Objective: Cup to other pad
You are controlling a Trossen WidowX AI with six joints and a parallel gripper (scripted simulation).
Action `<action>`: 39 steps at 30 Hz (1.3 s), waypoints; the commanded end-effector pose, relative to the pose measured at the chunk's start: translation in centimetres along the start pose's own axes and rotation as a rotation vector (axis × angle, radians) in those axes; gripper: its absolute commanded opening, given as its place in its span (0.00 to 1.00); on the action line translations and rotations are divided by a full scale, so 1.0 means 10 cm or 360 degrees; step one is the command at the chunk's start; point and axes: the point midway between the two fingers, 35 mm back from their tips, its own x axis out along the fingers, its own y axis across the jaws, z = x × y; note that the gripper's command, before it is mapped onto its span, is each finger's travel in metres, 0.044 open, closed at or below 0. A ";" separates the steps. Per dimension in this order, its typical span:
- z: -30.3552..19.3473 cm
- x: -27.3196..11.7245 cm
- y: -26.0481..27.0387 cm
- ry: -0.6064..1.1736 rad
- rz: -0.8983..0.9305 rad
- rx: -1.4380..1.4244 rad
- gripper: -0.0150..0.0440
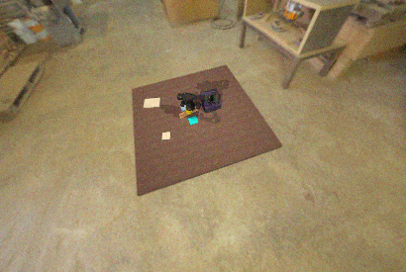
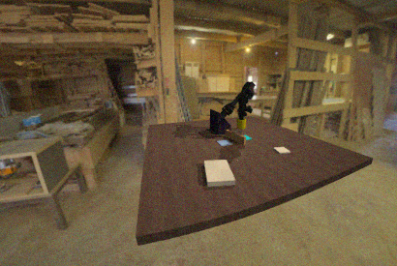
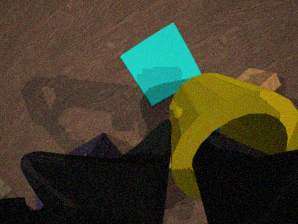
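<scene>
The yellow cup (image 1: 188, 112) (image 2: 241, 124) (image 3: 225, 95) is held above the table, its wall between the fingers of my gripper (image 2: 242, 117) (image 3: 177, 125), which is shut on it. In the wrist view the cup's opening shows, partly covered by a finger. A tiny blue spot shows at its inner edge; the marbles cannot be made out. The cyan pad (image 1: 193, 121) (image 2: 248, 137) (image 3: 162, 55) lies just beyond the cup in the wrist view, with shadow over its near part. The light blue pad (image 1: 182, 108) (image 2: 223, 142) lies on the other side of the wooden bar.
The wooden bar (image 1: 183, 115) (image 2: 236, 136) (image 3: 260, 78) stands between the two pads. A pale flat block (image 1: 152, 102) (image 2: 219, 173) and a small pale square (image 1: 165, 136) (image 2: 282, 150) lie on the dark table (image 1: 218, 155) (image 2: 174, 210). The arm's dark purple base (image 1: 211, 101) (image 2: 218, 123) is close by.
</scene>
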 end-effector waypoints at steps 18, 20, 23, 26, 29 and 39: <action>0.27 0.03 0.32 -0.0007 0.0012 0.0012 0.25; 0.29 0.03 0.35 -0.0008 0.0013 0.0012 0.25; 0.29 0.04 0.35 -0.0008 0.0013 0.0012 0.25; 0.30 0.07 0.35 -0.0008 0.0012 0.0012 0.25; 0.30 0.11 0.34 -0.0007 0.0012 0.0012 0.25; 0.30 0.22 0.34 -0.0007 0.0011 0.0012 0.25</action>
